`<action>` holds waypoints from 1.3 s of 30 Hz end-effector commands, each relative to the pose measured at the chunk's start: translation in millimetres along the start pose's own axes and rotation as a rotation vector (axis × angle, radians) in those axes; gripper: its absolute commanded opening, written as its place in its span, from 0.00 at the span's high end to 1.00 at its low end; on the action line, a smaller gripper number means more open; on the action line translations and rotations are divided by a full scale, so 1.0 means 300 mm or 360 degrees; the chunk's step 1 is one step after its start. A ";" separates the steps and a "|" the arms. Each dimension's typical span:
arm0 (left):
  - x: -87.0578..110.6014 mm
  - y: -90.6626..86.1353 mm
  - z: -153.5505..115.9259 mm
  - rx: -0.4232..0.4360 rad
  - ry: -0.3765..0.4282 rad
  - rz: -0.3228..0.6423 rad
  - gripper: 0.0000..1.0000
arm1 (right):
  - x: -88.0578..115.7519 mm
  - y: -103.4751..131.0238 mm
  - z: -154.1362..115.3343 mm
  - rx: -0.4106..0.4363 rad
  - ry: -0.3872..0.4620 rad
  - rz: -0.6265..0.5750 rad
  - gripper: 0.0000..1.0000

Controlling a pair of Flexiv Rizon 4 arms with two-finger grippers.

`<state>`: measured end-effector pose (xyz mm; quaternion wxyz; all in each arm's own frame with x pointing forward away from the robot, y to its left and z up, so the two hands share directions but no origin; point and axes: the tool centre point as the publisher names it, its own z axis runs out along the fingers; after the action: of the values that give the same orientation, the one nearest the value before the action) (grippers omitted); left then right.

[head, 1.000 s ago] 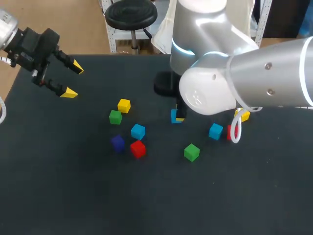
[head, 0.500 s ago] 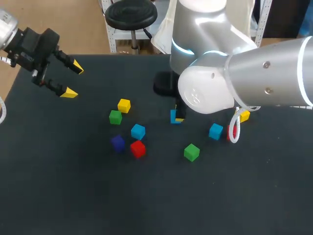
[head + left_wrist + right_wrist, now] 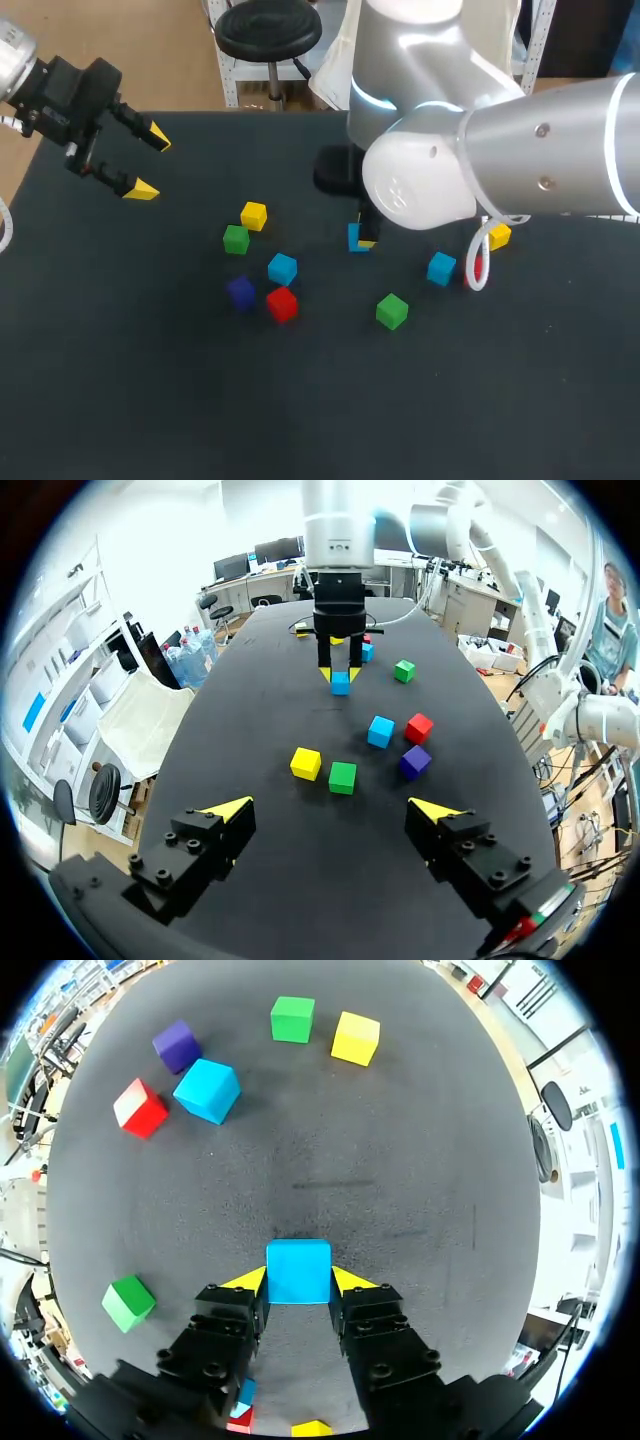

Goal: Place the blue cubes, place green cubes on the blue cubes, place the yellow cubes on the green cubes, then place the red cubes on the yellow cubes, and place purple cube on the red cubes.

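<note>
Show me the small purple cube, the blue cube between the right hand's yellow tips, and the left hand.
small purple cube (image 3: pixel 240 289): head view, its top face.
small blue cube (image 3: pixel 298 1271): right wrist view, its top face.
left hand (image 3: pixel 152 165): head view, midway between its yellow fingertips.

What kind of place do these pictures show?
Probably a robot lab test bench: a black table with small coloured cubes, the left gripper open above it, the right gripper shut on a blue cube.

Robotics lab. Signs: two machine arms, dark-wristed left arm (image 3: pixel 40 85) and bulky silver right arm (image 3: pixel 520 150), reaching in over matte black tabletop (image 3: pixel 150 400); small coloured cubes (image 3: pixel 282 268) scattered loose across tabletop.
</note>
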<state>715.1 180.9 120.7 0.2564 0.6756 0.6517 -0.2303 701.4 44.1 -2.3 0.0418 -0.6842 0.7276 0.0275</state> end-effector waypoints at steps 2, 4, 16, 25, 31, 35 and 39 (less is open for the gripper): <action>0.003 0.002 0.001 0.0000 -0.0001 0.0004 0.00 | -0.001 -0.005 0.001 -0.0008 -0.0001 -0.0002 0.90; 0.003 0.002 0.001 0.0000 -0.0001 0.0004 0.00 | -0.002 -0.005 0.001 -0.0010 -0.0004 -0.0001 0.89; 0.003 0.002 0.001 0.0000 -0.0001 0.0004 0.00 | -0.003 -0.006 0.004 -0.0017 0.0004 -0.0010 0.65; 0.003 0.002 0.001 0.0000 -0.0001 0.0004 0.00 | -0.003 -0.007 0.004 -0.0020 0.0005 -0.0009 0.51; 0.003 0.002 0.001 0.0000 -0.0001 0.0004 0.00 | 0.015 -0.004 -0.024 -0.0005 -0.0006 0.0007 0.00; 0.003 0.002 0.001 0.0000 -0.0001 0.0004 0.00 | 0.043 0.008 -0.079 0.0054 0.0034 0.0061 0.00; 0.003 0.002 0.001 0.0000 -0.0001 0.0004 0.00 | 0.087 0.018 -0.127 0.0095 0.0037 0.0167 0.00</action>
<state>715.1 181.0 120.6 0.2564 0.6756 0.6518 -0.2303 707.6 27.4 23.1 0.0358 -0.6505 0.7586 0.0084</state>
